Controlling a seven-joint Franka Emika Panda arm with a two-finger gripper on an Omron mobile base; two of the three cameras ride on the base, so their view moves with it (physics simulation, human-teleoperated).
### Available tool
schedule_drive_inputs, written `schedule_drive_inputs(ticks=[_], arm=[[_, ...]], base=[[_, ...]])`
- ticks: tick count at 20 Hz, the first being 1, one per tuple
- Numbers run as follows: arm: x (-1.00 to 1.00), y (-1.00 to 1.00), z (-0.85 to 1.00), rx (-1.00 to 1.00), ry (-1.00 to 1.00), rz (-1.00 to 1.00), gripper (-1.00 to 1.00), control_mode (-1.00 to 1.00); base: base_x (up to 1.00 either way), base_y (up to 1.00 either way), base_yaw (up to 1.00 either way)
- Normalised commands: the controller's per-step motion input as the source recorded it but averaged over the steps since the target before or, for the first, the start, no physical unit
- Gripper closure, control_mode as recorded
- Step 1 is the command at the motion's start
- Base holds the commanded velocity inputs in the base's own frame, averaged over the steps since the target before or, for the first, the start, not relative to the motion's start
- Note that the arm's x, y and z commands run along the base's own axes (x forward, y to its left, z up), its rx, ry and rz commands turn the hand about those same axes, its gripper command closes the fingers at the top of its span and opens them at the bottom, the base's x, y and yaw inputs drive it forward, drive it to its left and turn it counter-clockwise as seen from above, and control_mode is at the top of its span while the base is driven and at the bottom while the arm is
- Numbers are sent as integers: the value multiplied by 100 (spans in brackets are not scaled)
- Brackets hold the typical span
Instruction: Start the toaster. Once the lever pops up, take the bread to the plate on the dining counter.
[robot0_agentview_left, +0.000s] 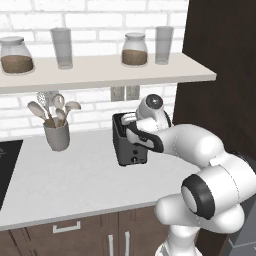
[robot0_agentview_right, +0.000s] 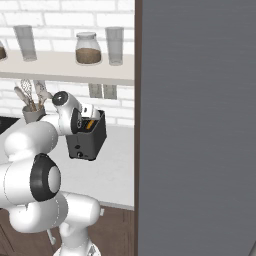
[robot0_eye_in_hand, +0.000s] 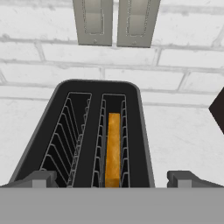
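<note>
Left base view: the toaster (robot0_agentview_left: 129, 142) stands on the pale worktop (robot0_agentview_left: 65, 185), close to the white brick wall, with its narrow front face and small pale knob turned toward the camera. The white arm reaches over from the lower right and its hand covers the right part of the toaster top, so the gripper fingers cannot be seen clearly here. To the left of the toaster, well apart, stands a grey utensil cup (robot0_agentview_left: 56, 136) with spoons and a whisk. Above, a shelf (robot0_agentview_left: 105, 72) carries two jars with brown content and two glasses.

Right base view: the toaster (robot0_agentview_right: 89, 138) is seen from the other side, and an orange edge of the bread (robot0_agentview_right: 90, 125) shows in its top. The hand is just above the toaster, at its left end. A tall dark panel (robot0_agentview_right: 195, 125) fills the right half of the picture. The utensil cup (robot0_agentview_right: 33, 114) stands behind the arm.

Hand view: the camera looks down into the two slots of the toaster (robot0_eye_in_hand: 94, 127). The bread (robot0_eye_in_hand: 113, 148) sits upright in the right slot; the left slot holds only its wire rack. The gripper (robot0_eye_in_hand: 112, 178) is spread wide, one fingertip at each side of the toaster, and it holds nothing. On the wall behind are two grey light switches.
</note>
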Motion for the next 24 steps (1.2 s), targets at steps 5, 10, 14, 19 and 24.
schedule_drive_inputs(ticks=[5,10,14,19,24], arm=[[0,0,0,0,0,0,-100,-100],[0,0,0,0,0,0,-100,-100],[0,0,0,0,0,0,-100,-100],[0,0,0,0,0,0,-100,-100],[0,0,0,0,0,0,-100,-100]], base=[[0,0,0],[0,0,0],[0,0,0],[0,0,0],[0,0,0]])
